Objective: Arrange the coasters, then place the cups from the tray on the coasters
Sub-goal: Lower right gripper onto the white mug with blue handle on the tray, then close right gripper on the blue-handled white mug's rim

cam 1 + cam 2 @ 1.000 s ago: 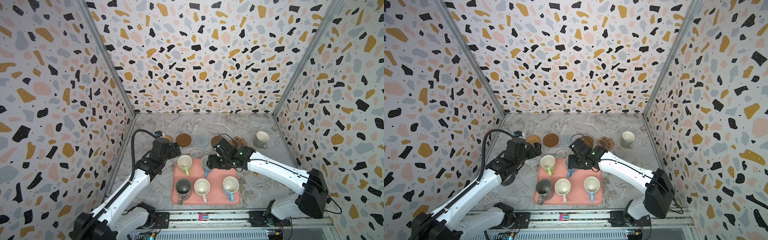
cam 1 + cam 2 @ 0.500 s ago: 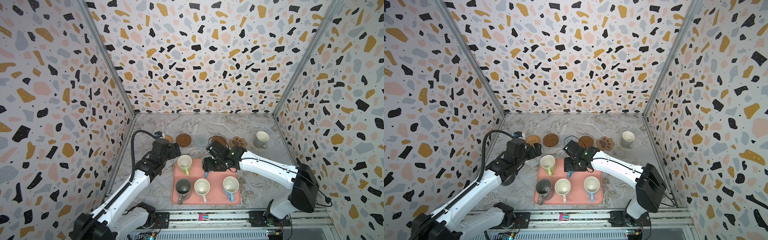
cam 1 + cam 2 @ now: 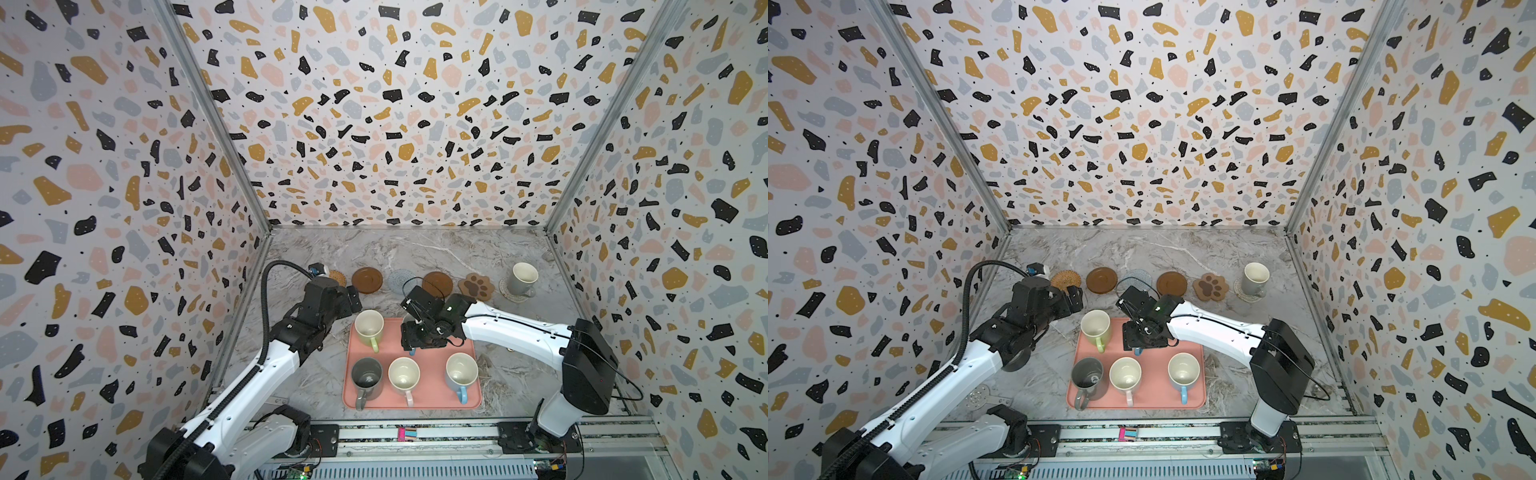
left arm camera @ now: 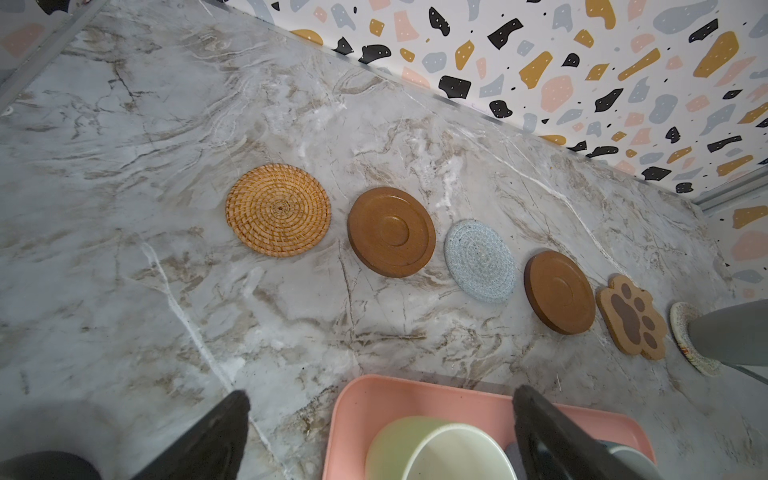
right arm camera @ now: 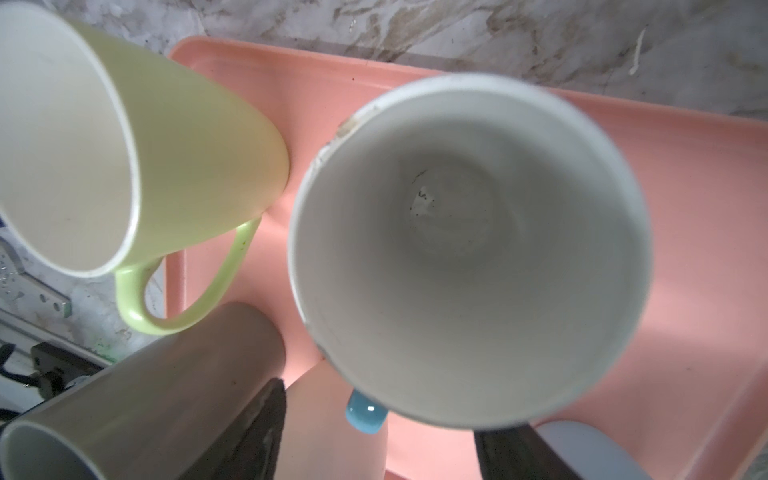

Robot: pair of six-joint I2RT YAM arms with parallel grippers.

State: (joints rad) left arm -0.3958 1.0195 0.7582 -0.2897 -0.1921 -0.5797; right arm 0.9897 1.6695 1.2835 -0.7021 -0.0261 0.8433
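Tray (image 3: pixel 434 390) holds five mugs (image 3: pixel 403 372). Its twelve o'clock blue mug (image 5: pixel 469 249) shows plainly only in the right wrist view. The left gripper (image 4: pixel 382 392) and right gripper (image 5: pixel 378 409) gape, empty.

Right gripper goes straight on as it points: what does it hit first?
Probably the blue mug on the tray: its rim lies right ahead of the fingers of the right gripper; depth unclear.
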